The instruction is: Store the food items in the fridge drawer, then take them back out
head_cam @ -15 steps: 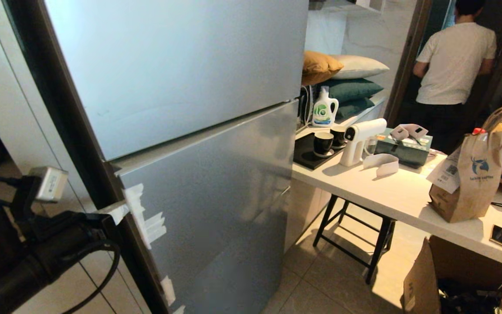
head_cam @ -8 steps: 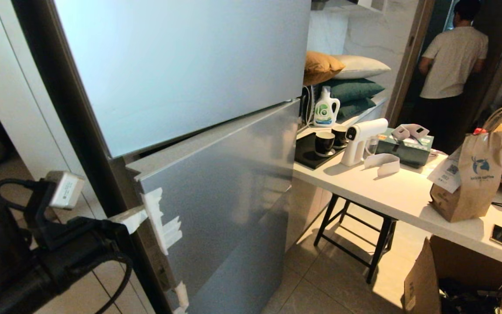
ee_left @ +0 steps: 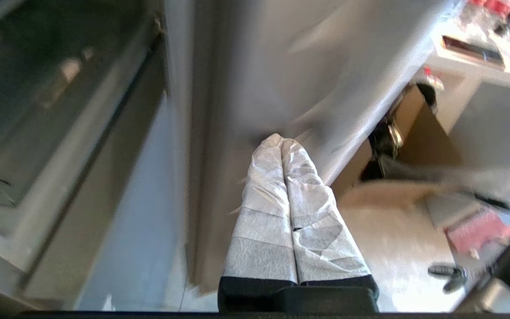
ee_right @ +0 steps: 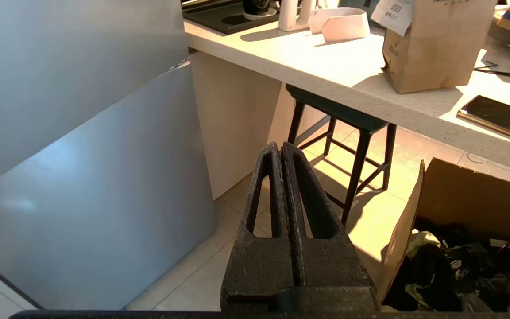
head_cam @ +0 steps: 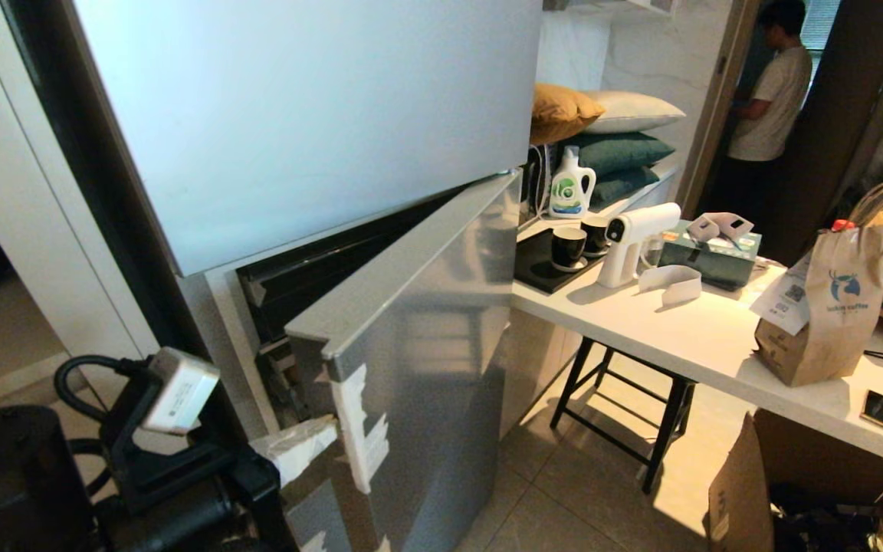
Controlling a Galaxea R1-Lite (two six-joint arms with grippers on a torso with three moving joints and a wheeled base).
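Left gripper (ee_left: 280,142) – silver fridge door (head_cam: 411,322) ajar

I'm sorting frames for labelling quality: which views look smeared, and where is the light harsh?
Left wrist view: heavy motion smear across the fridge door and the floor clutter, though the left gripper itself stays crisp. Right wrist view: sharp, with hard sunlight and strong shadows on the white table. Head view: sharp, evenly lit.

Premises: a lived-in home, kitchen area. Evidence: a silver-grey three-door fridge (head_cam: 380,253); a pale surface (head_cam: 687,337) carrying cups (head_cam: 568,249) on a black tray, a detergent bottle (head_cam: 570,186) and a paper coffee bag (head_cam: 832,307); stacked cushions (head_cam: 602,138); tiled floor (head_cam: 564,498); a person (head_cam: 767,107) standing in a doorway.
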